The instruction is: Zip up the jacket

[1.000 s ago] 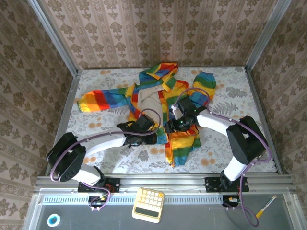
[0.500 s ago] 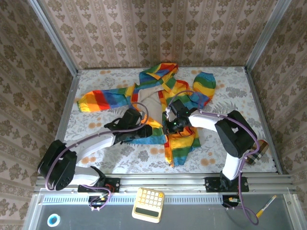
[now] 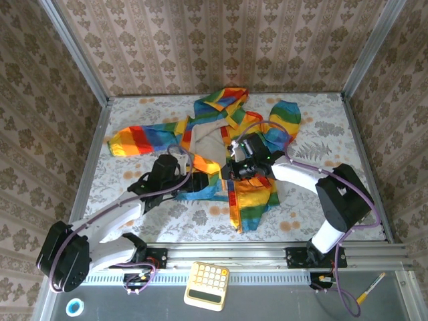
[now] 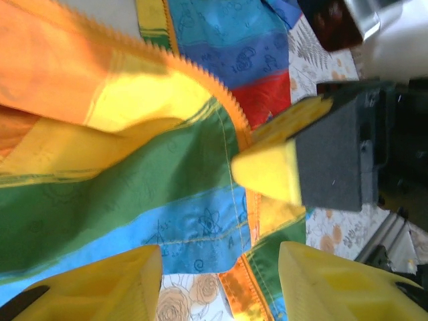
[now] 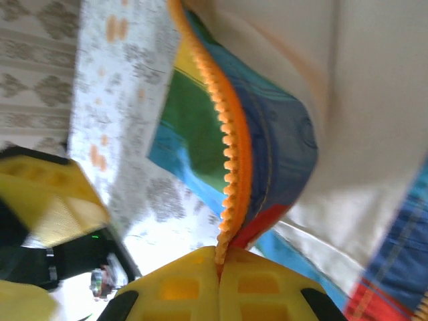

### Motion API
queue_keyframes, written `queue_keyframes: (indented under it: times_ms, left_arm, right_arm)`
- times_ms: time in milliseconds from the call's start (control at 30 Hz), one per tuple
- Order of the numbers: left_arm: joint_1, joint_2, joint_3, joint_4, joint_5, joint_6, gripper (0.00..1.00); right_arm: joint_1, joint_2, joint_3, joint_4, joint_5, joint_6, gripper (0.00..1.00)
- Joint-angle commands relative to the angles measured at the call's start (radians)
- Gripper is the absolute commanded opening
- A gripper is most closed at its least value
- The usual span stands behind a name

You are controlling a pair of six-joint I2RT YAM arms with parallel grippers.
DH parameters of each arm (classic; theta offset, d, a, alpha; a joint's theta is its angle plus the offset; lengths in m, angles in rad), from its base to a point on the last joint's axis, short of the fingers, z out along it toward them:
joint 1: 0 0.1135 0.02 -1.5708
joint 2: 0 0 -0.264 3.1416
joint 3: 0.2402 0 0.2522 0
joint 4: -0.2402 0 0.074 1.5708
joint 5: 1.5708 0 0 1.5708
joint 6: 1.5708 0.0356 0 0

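Note:
The rainbow-striped jacket [image 3: 221, 144] lies open on the table, hood at the back, beige lining up. My right gripper [image 3: 235, 170] is shut on the orange zipper teeth [image 5: 231, 147] of one front edge, and that edge rises out of the pinch at the gripper [image 5: 219, 257]. Just left of it, my left gripper [image 3: 187, 167] stands open over the same front panel. Between the left gripper's fingers [image 4: 219, 259] I see the blue stripe, tablecloth and a zipper edge [image 4: 261, 294]. The right gripper's yellow finger [image 4: 267, 175] shows close ahead.
A floral cloth [image 3: 134, 194] covers the table, which is walled by patterned panels and metal rails. On the front ledge lie a yellow calculator [image 3: 206, 285], a tape roll [image 3: 73, 307] and a pen [image 3: 370, 287]. The sleeves spread to the left [image 3: 140, 138] and back right [image 3: 285, 120].
My right gripper has shut on the zipper edge. My left gripper has opened wider and drawn back to the left, its arm swinging down-left.

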Motion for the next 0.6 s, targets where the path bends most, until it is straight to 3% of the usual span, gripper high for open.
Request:
queue_keyframes:
  times_ms: [0,300,567]
  left_arm:
    - [0.007,-0.032,-0.051,0.109,0.085,-0.023,0.49]
    - [0.025,0.032,-0.085,0.295,0.180,-0.104,0.42]
    - [0.035,0.090,-0.082,0.326,0.212,-0.120,0.35]
  right_arm:
    - [0.003,0.021,-0.006,0.150,-0.115,0.118,0.00]
    - [0.004,0.037,0.013,0.178,-0.133,0.144,0.00]
    - [0.004,0.022,-0.009,0.177,-0.118,0.146,0.00]
